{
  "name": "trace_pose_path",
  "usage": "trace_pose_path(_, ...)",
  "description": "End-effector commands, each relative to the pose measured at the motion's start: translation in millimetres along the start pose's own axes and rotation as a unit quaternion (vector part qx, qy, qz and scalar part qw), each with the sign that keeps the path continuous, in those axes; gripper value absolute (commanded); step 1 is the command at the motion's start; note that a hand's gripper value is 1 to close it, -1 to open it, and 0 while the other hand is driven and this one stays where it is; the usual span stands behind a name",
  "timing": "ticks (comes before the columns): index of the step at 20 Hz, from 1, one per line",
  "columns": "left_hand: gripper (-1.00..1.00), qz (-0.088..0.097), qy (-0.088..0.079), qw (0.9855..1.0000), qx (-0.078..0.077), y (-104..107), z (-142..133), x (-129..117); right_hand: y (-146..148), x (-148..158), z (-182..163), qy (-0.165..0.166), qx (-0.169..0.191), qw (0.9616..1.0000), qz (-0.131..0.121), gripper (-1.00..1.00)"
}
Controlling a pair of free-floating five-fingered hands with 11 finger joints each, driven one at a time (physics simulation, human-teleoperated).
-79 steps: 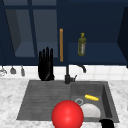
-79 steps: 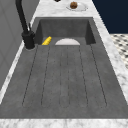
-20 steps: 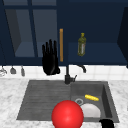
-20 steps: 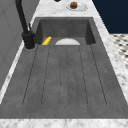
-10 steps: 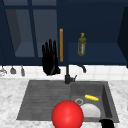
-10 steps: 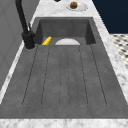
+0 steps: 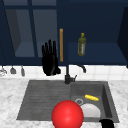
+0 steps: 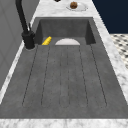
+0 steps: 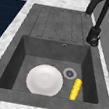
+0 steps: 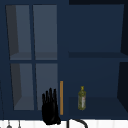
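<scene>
My left hand (image 7: 50,59) hangs upright in front of the wall cabinet, fingers straight and pointing up, holding nothing. It is just left of the cabinet door's orange handle (image 7: 61,45), apart from it; the upper view shows the left hand (image 10: 50,110) beside that handle (image 10: 61,97) too. The right hand (image 7: 107,123) is a dark shape at the bottom edge, near the sink's front right corner. A red ball (image 7: 67,115) shows low before the sink (image 7: 45,90). In the basin lie a white plate (image 9: 45,79) and a corn cob (image 9: 75,89).
A black faucet (image 7: 67,75) stands behind the basin, right of and below the left hand. An olive oil bottle (image 7: 81,45) stands on the open shelf. Utensils (image 7: 12,70) hang at the far left. A dish with a brown item (image 8: 73,5) sits on the far counter.
Over the last four seconds the left hand drifted slightly right and up toward the orange handle. In the last second nothing visibly moved.
</scene>
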Motion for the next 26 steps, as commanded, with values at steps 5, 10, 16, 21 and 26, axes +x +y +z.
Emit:
trace_pose_path(5,-1.00,-0.012,0.029,0.9974,0.064,0.0,-0.3,-0.1,0.0,0.0,0.0,0.000,0.000,1.0000,0.000,0.00)
trace_pose_path(10,-1.00,-0.010,0.033,0.9972,0.067,0.0,-0.6,-0.2,0.0,0.0,0.0,0.000,0.000,1.0000,0.000,0.00)
trace_pose_path(16,-1.00,-0.016,0.035,0.9967,0.071,0.0,-1.0,-0.3,0.0,0.0,0.0,0.000,0.000,1.0000,0.000,0.00)
trace_pose_path(21,-1.00,-0.021,0.036,0.9963,0.075,0.0,-1.3,-0.5,0.0,0.0,0.0,0.000,0.000,1.0000,0.000,0.00)
trace_pose_path(26,-1.00,-0.022,0.040,0.9959,0.078,0.0,-1.6,-0.7,0.0,0.0,0.0,0.000,0.000,1.0000,0.000,0.00)
